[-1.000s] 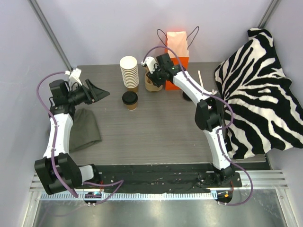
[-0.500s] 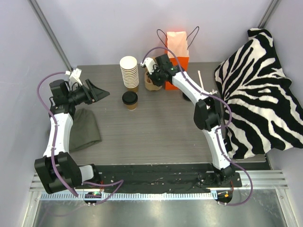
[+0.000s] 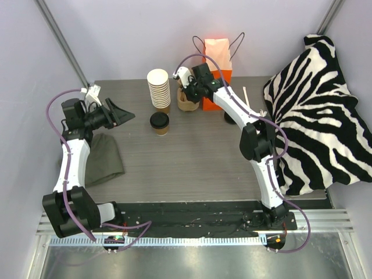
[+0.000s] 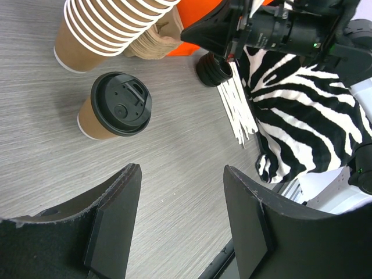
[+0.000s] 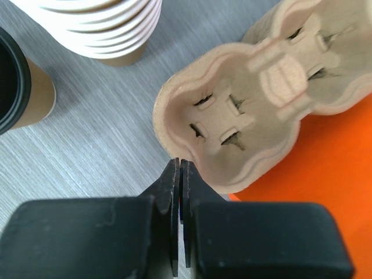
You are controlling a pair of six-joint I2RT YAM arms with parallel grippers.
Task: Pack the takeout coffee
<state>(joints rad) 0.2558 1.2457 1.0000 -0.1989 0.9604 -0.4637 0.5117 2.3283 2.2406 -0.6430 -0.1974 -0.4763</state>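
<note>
1. Dark green cloth (image 3: 106, 160): lies crumpled on the grey table (image 3: 197, 165) at the left edge, beside the left arm.
2. Left gripper (image 4: 181, 174): jaws released and wide apart, holding nothing, hanging above the table left of the cups.
3. Stack of lidless cups (image 3: 158, 87): stands at the back of the table.
4. Takeout coffee (image 4: 116, 107): stands upright with its lid on, just in front of the stack, apart from both grippers.
5. Pulp cup carrier (image 5: 244, 116): lies between the stack and the orange bag (image 3: 218, 55).
6. Right gripper (image 5: 180, 168): jaws clenched together, tips at the carrier's near rim, nothing visible between them.
7. Black lids (image 4: 214, 68) and white stirrers (image 4: 238, 107): lie beside the zebra-striped cloth (image 3: 314, 110).
</note>
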